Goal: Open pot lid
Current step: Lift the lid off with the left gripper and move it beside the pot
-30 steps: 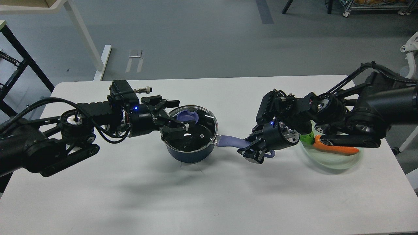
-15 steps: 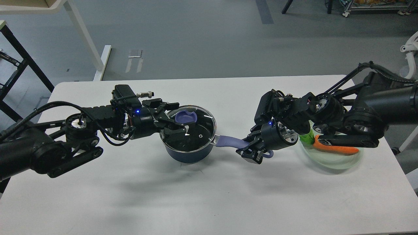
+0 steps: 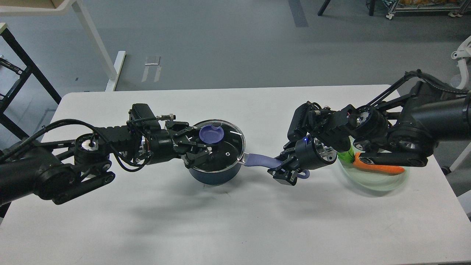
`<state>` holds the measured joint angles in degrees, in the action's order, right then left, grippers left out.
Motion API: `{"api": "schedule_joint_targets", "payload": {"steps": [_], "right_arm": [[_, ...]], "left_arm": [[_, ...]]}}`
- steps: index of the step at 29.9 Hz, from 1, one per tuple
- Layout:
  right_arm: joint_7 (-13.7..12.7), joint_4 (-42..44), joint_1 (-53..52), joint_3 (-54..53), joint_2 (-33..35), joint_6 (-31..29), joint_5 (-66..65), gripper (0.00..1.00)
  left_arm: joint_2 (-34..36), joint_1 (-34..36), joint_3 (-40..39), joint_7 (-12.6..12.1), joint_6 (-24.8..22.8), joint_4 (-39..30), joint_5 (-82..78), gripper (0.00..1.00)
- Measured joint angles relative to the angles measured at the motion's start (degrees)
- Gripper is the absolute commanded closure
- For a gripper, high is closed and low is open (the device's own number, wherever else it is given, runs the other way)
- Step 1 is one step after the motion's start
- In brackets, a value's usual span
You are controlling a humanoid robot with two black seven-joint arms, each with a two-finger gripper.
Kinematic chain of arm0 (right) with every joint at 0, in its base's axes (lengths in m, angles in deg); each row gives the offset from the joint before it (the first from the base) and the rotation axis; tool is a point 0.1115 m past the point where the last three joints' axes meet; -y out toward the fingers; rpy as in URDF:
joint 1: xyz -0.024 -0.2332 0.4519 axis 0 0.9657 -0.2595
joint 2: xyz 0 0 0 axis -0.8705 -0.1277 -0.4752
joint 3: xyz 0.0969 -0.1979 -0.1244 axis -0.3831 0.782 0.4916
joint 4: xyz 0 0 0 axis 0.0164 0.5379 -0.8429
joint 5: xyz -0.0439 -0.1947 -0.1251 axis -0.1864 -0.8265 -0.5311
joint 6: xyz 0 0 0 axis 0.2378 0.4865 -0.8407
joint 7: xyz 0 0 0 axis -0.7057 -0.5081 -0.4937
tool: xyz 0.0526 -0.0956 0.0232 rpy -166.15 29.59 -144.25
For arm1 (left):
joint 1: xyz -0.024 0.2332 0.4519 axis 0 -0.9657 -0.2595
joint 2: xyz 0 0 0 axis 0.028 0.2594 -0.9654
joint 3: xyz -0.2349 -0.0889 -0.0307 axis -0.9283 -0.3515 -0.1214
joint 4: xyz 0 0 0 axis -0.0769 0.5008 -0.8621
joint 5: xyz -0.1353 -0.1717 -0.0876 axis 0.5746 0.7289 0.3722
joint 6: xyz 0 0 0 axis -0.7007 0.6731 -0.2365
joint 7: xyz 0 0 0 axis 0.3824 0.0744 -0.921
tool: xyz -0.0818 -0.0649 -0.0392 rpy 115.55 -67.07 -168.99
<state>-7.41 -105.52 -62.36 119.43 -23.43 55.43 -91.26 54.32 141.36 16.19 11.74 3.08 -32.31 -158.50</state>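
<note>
While the wide white table [image 3: 235,228] bears the dark blue pot [image 3: 215,173] at its middle, glass lid [image 3: 224,147] on, the right gripper [image 3: 283,170] clamps the pot's purple handle [image 3: 259,160]. The left gripper [image 3: 198,149], jaws spread over the lid and empty, hangs beside the lid's round purple knob [image 3: 211,134]; closing on it and lifting looks next.

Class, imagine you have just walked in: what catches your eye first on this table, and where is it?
At the table's middle stands a dark blue pot under a glass lid with a purple knob. The left gripper reaches over the lid beside the knob, while the right gripper is closed on the pot's purple handle. To the right, a clear bowl holds an orange carrot.
</note>
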Motion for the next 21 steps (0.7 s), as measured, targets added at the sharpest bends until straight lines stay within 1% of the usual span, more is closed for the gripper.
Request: {"api": "schedule_joint_targets", "payload": {"steps": [10, 16, 19, 21], "right_arm": [[0.0, 0.4, 0.1, 0.0, 0.0, 0.0, 0.0, 0.77], [0.0, 0.6, 0.1, 0.0, 0.2, 0.0, 0.0, 0.77], [0.0, 0.9, 0.1, 0.0, 0.2, 0.0, 0.0, 0.77], [0.0, 1.2, 0.2, 0.0, 0.2, 0.0, 0.0, 0.77]], "left_arm": [[1.2, 1.4, -0.7, 0.6, 0.3, -0.4, 0.6, 0.65], [5.3, 3.8, -0.8, 2.5, 0.5, -1.3, 2.6, 0.66], [8.9, 4.1, -0.7, 3.9, 0.6, -1.6, 2.8, 0.66], [12.1, 4.1, -0.4, 4.3, 1.2, -1.6, 2.8, 0.66]]}}
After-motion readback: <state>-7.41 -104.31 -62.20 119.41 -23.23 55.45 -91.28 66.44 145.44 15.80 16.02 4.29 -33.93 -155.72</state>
